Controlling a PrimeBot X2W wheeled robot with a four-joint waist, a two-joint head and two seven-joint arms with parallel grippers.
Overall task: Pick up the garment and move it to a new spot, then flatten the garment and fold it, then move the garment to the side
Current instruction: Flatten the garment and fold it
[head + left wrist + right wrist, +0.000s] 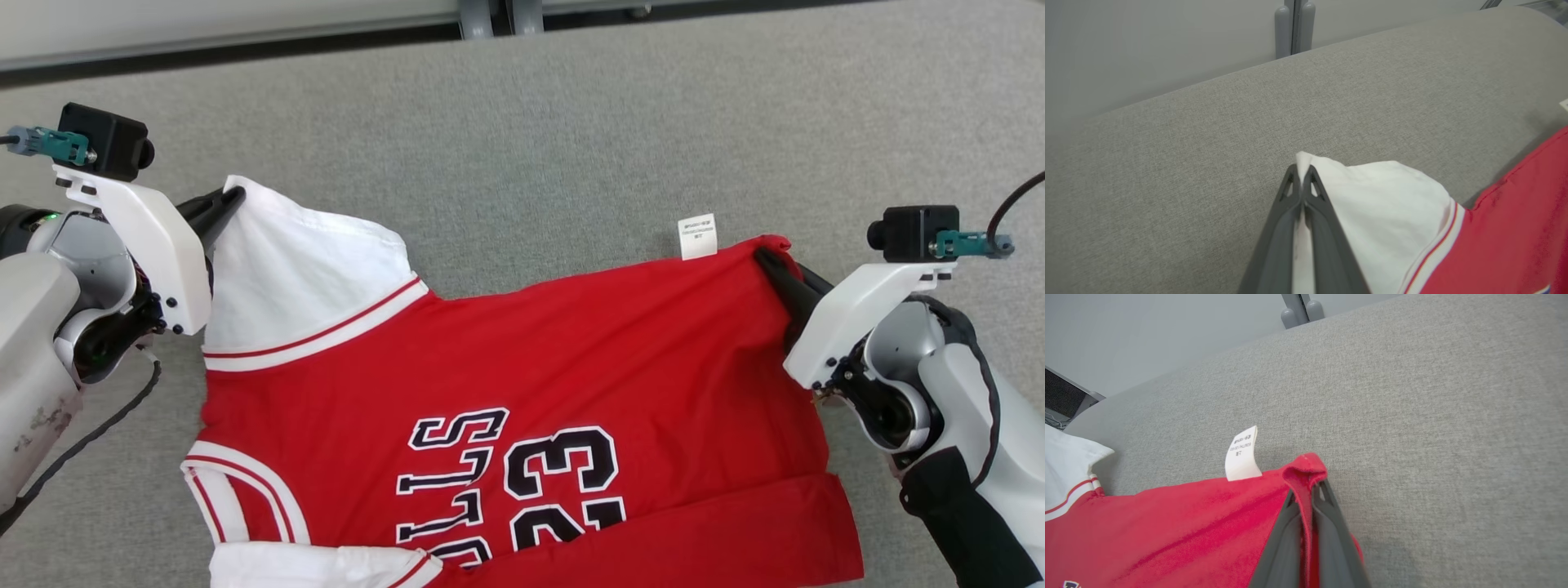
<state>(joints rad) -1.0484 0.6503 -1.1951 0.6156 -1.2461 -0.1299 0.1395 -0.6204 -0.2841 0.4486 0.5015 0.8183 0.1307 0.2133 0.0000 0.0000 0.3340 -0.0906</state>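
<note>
Left gripper [1301,169] is clamped on the tip of the white sleeve [302,269] of the garment [571,367]. In the left wrist view the cloth is pinched between both fingers, with a thin white sliver showing down the line where they meet.

Right gripper [1308,490] is clamped on the far red hem corner. The fabric bunches into a small fold over the fingertips.

The garment is a red jersey with white sleeves, and it lies on the grey fabric surface [531,122], spread across the middle between the two arms. Sleeve end is toward the robot's left, hem toward its right. The printed side faces up (black-and-white "23" plus lettering, sideways in the head view). Its near part runs off the bottom edge of the head view, where a second white sleeve [326,567] shows at lower left.

The far edge is stretched in a line between the two grips, with a shadow under it on the grey cloth. A white care label [696,236] sticks out past that edge, just beside the right gripper.

Two grey posts [490,16] stand at the far edge of the surface, well apart from the garment.
</note>
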